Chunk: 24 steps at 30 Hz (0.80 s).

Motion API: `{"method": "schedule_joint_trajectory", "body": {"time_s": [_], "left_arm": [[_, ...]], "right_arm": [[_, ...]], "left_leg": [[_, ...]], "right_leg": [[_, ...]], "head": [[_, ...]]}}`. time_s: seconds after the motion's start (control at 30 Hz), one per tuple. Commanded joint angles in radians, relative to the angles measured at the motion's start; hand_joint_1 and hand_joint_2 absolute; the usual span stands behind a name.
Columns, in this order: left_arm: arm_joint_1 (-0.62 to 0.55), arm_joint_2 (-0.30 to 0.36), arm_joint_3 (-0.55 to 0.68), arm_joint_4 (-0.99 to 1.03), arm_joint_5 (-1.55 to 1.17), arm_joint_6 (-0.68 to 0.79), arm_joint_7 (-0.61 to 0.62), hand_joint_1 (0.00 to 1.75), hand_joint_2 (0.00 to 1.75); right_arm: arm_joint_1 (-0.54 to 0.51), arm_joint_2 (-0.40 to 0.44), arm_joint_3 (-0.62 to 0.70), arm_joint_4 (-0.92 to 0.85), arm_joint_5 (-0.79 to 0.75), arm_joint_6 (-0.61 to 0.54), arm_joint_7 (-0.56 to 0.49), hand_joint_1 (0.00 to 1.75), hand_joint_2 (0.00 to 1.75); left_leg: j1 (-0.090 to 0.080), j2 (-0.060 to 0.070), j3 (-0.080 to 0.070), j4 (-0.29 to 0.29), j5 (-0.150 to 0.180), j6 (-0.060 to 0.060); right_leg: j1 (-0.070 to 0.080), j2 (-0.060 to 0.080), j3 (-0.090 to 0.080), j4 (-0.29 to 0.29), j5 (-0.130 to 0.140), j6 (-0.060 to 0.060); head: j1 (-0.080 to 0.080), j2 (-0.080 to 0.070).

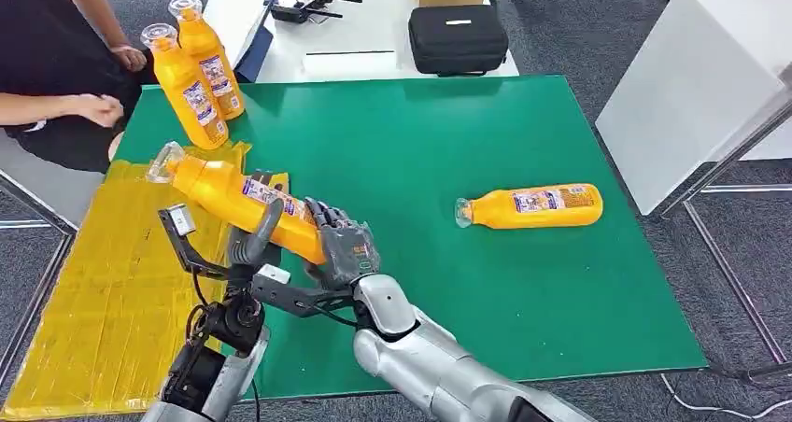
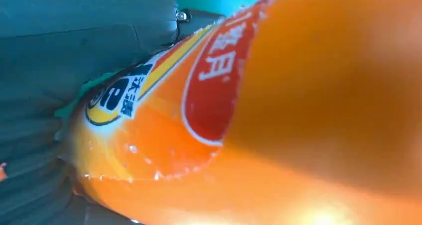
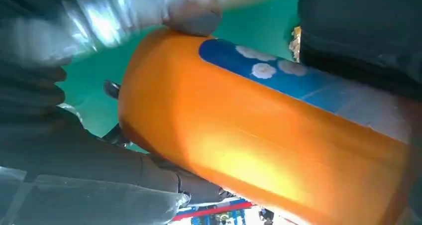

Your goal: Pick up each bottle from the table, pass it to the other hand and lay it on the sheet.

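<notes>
- Gripping the orange plastic bottle with a clear cap [image 1: 229,196], both the left hand [image 1: 254,242] and the right hand [image 1: 344,249] wrap it (cap tilted up-left).
- It hangs over the yellow sheet's [image 1: 103,291] edge on the green table [image 1: 523,282].

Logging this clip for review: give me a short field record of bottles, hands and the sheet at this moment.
held bottle: orange juice bottle, tilted in the air, cap toward the yellow sheet
left hand: grips the held bottle
right hand: wrapped on the same bottle's base end
handover: both hands on it
bottle left on table: one lying on the green mat
bottles on sheet: none, two standing just beyond its far edge
bystander: person seated at far left
</notes>
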Motion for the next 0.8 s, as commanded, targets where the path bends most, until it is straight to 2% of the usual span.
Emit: {"method": "schedule_joint_trajectory", "body": {"time_s": [0.03, 0.2, 0.23, 0.4, 0.5, 0.53, 0.57, 0.6, 0.67, 0.73, 0.77, 0.8], "left_arm": [[-0.090, -0.004, -0.040, 0.049, -0.006, 0.020, -0.011, 1.75, 1.75], [-0.093, 0.001, -0.034, 0.049, -0.006, 0.025, -0.018, 1.75, 1.75], [-0.093, 0.001, -0.034, 0.049, -0.006, 0.025, -0.018, 1.75, 1.75], [-0.089, 0.004, -0.026, 0.043, -0.018, 0.043, -0.039, 1.75, 1.75], [-0.091, 0.019, -0.018, 0.026, -0.086, 0.102, -0.099, 1.75, 1.75], [-0.093, 0.024, -0.015, 0.020, -0.112, 0.122, -0.119, 1.75, 1.75], [-0.097, 0.034, -0.003, 0.004, -0.166, 0.165, -0.156, 1.75, 1.75], [-0.095, 0.042, 0.015, -0.019, -0.209, 0.198, -0.181, 1.75, 1.75], [-0.078, 0.072, 0.071, -0.102, -0.440, 0.369, -0.266, 1.75, 1.75], [-0.061, 0.098, 0.129, -0.155, -0.673, 0.518, -0.291, 1.75, 1.75], [-0.063, 0.121, 0.147, -0.137, -0.872, 0.632, -0.282, 1.75, 1.75], [-0.066, 0.136, 0.176, -0.104, -1.031, 0.670, -0.221, 1.75, 1.75]], "right_arm": [[0.022, -0.002, 0.181, 0.004, -0.013, 0.069, -0.045, 1.75, 1.75], [0.018, -0.002, 0.184, 0.008, -0.026, 0.074, -0.050, 1.75, 1.75], [0.018, -0.002, 0.184, 0.008, -0.026, 0.074, -0.050, 1.75, 1.75], [0.017, -0.002, 0.185, 0.019, -0.040, 0.072, -0.048, 1.75, 1.75], [0.009, -0.002, 0.166, 0.054, -0.058, 0.058, -0.037, 1.75, 1.75], [0.003, -0.002, 0.164, 0.065, -0.050, 0.046, -0.038, 0.66, 1.75], [-0.004, -0.002, 0.143, 0.092, -0.048, 0.035, -0.052, 0.00, 1.75], [-0.006, -0.002, 0.107, 0.116, -0.064, 0.043, -0.074, 0.00, 0.00], [-0.012, -0.004, 0.014, 0.178, -0.028, -0.018, -0.103, 0.00, 0.00], [0.003, -0.057, -0.093, 0.148, 0.019, -0.062, -0.125, 0.00, 0.00], [0.019, -0.090, -0.148, 0.109, 0.050, -0.083, -0.133, 0.00, 0.00], [0.046, -0.135, -0.231, 0.039, 0.099, -0.104, -0.138, 0.00, 0.00]], "left_leg": [[0.001, -0.003, 0.003, 0.000, -0.001, 0.000], [0.001, -0.004, 0.007, 0.001, -0.003, -0.001], [0.001, -0.003, 0.003, 0.000, -0.001, 0.000], [0.001, -0.004, 0.003, 0.000, -0.001, 0.000], [0.001, -0.004, 0.005, 0.000, -0.002, 0.000], [0.001, -0.003, 0.003, 0.000, -0.001, 0.000], [0.001, -0.004, 0.004, 0.000, -0.002, 0.000], [0.001, -0.004, 0.006, 0.001, -0.003, -0.001], [0.001, -0.004, 0.005, 0.001, -0.002, -0.001], [0.001, -0.002, 0.003, 0.001, -0.002, -0.001], [0.002, -0.002, 0.002, 0.000, -0.001, -0.001], [0.001, -0.002, 0.005, 0.000, -0.002, -0.001]], "right_leg": [[0.001, -0.005, 0.004, 0.000, -0.002, -0.002], [0.002, -0.008, 0.008, 0.002, -0.005, -0.003], [0.001, -0.006, 0.004, 0.000, -0.002, -0.002], [0.002, -0.006, 0.005, 0.000, -0.003, -0.002], [0.002, -0.007, 0.007, 0.001, -0.004, -0.003], [0.001, -0.005, 0.004, 0.000, -0.002, -0.002], [0.002, -0.006, 0.005, 0.001, -0.003, -0.002], [0.002, -0.008, 0.007, 0.001, -0.004, -0.003], [0.002, -0.007, 0.006, 0.002, -0.004, -0.003], [0.001, -0.005, 0.004, 0.001, -0.002, -0.003], [0.002, -0.004, 0.003, 0.000, -0.001, -0.002], [0.002, -0.005, 0.006, 0.000, -0.002, -0.003]], "head": [[0.000, 0.000], [0.000, 0.000], [0.000, 0.000], [0.000, 0.000], [0.000, 0.000], [0.000, 0.000], [0.000, 0.000], [0.000, 0.000], [0.000, 0.000], [0.000, 0.000], [0.001, 0.000], [0.000, 0.000]]}}
